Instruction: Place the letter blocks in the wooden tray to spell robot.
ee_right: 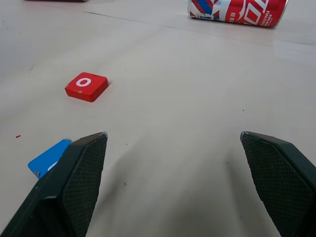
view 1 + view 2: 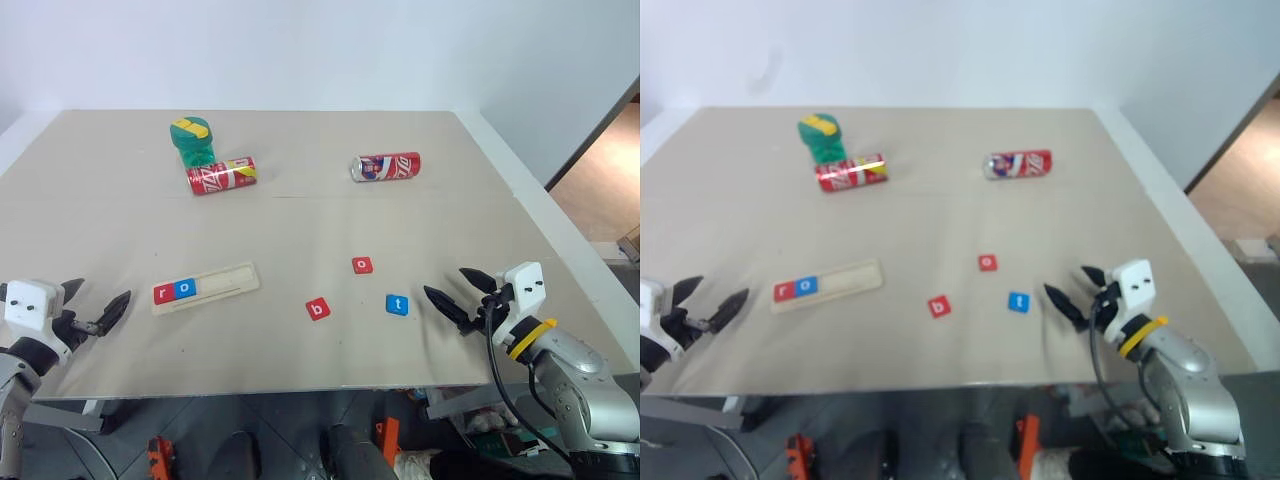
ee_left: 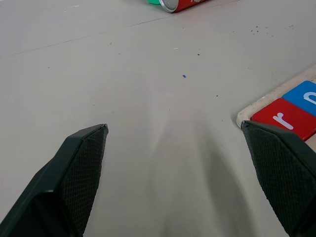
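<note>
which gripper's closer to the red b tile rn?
Right. The right gripper is past the blue t tile from the b tile. The left gripper is farther, beyond the tray, at the table's left edge.

Robot test room: bare white walls point(image 2: 330, 50), plain beige table point(image 2: 300, 220).

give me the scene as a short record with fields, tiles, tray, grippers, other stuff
tray: wooden tray on table, left of centre
in tray: red r, blue o, at its left end, side by side
loose tiles: red b, red o, blue t, right of tray
left gripper: open, empty, left of tray
right gripper: open, empty, right of blue t
other: two red cans lying down, green object at far side
</note>
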`<state>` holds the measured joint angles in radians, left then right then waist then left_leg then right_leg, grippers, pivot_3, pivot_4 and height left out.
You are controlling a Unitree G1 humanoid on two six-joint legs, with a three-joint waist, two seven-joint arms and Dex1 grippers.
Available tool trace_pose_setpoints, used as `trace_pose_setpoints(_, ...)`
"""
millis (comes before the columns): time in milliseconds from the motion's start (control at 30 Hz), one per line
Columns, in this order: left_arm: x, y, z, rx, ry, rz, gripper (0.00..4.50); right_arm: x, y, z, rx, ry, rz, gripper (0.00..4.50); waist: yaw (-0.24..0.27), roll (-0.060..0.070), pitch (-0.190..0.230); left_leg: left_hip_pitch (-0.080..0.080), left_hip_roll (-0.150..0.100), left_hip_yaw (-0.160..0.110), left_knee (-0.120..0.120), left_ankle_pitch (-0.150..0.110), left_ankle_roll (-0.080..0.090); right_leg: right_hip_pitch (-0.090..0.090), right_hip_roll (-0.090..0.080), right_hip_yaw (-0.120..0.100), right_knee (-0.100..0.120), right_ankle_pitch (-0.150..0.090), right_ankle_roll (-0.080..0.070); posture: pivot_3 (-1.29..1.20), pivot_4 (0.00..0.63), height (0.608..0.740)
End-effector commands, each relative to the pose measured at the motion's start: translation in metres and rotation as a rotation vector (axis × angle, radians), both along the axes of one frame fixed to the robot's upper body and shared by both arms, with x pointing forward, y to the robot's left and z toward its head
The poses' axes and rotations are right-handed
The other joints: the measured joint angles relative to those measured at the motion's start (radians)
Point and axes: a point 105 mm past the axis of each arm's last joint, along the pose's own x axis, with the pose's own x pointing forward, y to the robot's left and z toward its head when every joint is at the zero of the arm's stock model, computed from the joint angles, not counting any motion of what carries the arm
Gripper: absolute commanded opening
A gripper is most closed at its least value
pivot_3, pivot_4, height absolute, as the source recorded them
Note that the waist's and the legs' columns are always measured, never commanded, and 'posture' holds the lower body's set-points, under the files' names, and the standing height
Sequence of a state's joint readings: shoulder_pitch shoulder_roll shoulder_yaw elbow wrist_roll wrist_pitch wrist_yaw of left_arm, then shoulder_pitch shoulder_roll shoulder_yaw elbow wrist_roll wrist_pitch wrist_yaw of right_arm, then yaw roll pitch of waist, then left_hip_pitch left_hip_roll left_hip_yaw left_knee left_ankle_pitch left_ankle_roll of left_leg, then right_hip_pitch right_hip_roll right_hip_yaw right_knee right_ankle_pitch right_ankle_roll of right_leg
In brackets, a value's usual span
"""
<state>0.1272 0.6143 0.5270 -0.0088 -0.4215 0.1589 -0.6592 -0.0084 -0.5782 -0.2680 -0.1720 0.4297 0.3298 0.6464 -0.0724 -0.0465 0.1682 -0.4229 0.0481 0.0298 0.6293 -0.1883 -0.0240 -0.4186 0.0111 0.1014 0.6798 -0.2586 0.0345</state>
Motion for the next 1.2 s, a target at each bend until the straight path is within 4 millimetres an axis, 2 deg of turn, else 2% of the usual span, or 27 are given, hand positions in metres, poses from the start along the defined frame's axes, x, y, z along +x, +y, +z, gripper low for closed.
trace_pose_setpoints(33,0.003,-0.004,0.013,0.025,-0.036,-0.026,4.5,-0.001,-0.001,0.01,-0.007,-0.037,0.008,4.47,0.0,0.0,0.0,0.0,0.0,0.0,0.0,0.0,0.0,0.0,0.0,0.0,0.0,0.0,0.0,0.0,0.15,0.74)
trace_pose_setpoints(300,0.005,-0.014,0.02,0.024,-0.05,-0.071,4.5,-0.003,-0.001,0.005,-0.017,-0.036,0.009,4.47,0.0,0.0,0.0,0.0,0.0,0.0,0.0,0.0,0.0,0.0,0.0,0.001,0.0,0.0,0.0,0.0,0.15,0.74)
trace_pose_setpoints(367,0.006,-0.023,0.022,0.027,-0.041,-0.127,4.5,-0.002,0.001,0.008,-0.023,-0.044,0.035,4.47,0.0,0.0,0.0,0.0,0.0,0.0,0.0,0.0,0.0,0.0,0.0,0.0,0.0,0.0,0.0,0.0,0.15,0.74)
trace_pose_setpoints(500,0.019,-0.055,0.036,0.057,-0.003,-0.358,4.5,0.0,0.03,0.02,-0.051,-0.059,0.221,4.47,0.0,0.0,0.0,0.0,0.0,0.0,0.001,0.0,0.0,0.0,0.001,0.0,0.0,0.001,-0.001,0.0,0.15,0.74)
trace_pose_setpoints(567,0.028,-0.073,0.034,0.104,0.072,-0.51,4.5,0.002,0.054,0.026,-0.055,-0.061,0.357,4.47,0.0,0.0,0.001,0.001,-0.001,0.0,0.002,0.001,0.001,0.001,0.002,-0.001,0.0,0.002,-0.002,0.0,0.15,0.74)
trace_pose_setpoints(733,0.045,-0.092,0.019,0.217,0.218,-0.725,4.5,0.006,0.089,0.029,-0.093,-0.059,0.562,4.47,-0.001,0.001,0.001,0.001,-0.001,0.0,0.002,0.002,0.002,0.001,0.001,-0.002,0.0,0.003,-0.003,0.0,0.15,0.74)
trace_pose_setpoints(900,0.066,-0.101,0.008,0.299,0.296,-0.816,4.5,0.018,0.102,0.033,-0.126,-0.091,0.629,4.47,0.001,0.001,0.001,-0.004,-0.001,-0.001,0.002,0.002,0.001,-0.003,0.003,-0.003,0.001,0.004,0.002,0.0,0.15,0.74)
trace_pose_setpoints(1200,0.082,-0.112,0.002,0.289,0.338,-0.877,4.5,0.027,0.109,0.042,-0.12,-0.137,0.614,4.47,0.006,0.001,0.001,-0.008,-0.002,-0.003,0.002,0.001,0.001,-0.005,0.004,-0.004,0.002,0.003,0.002,0.0,0.15,0.74)
